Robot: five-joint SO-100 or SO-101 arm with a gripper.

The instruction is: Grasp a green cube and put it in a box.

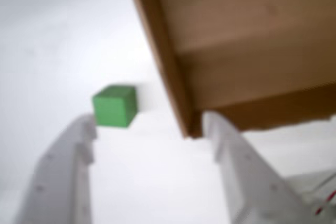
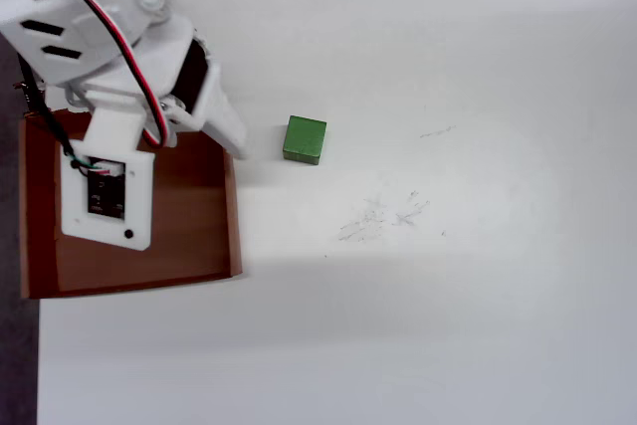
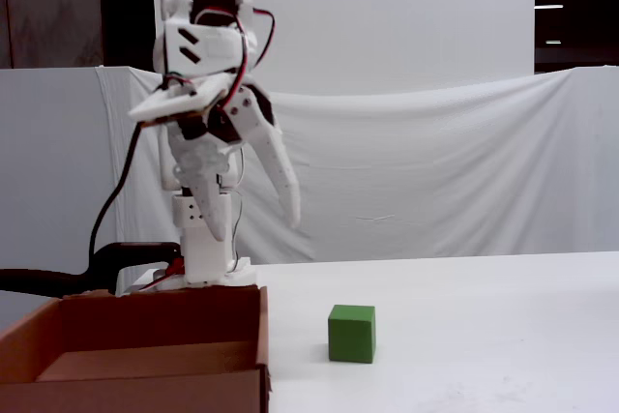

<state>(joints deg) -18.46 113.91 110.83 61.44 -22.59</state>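
On the white worktop your cube sits free, just beside the box and clear of its wall — your fingers hang spread and empty, raised well above both in the fixed view, one tip near the box's corner in the wrist view.

We see a matt green cube with smooth, plain faces on a white table whose matt surface carries faint grey scuffs. The box is dull brown cardboard with a paler floor. The claw is matt white plastic, and creased white cloth hangs behind the table.
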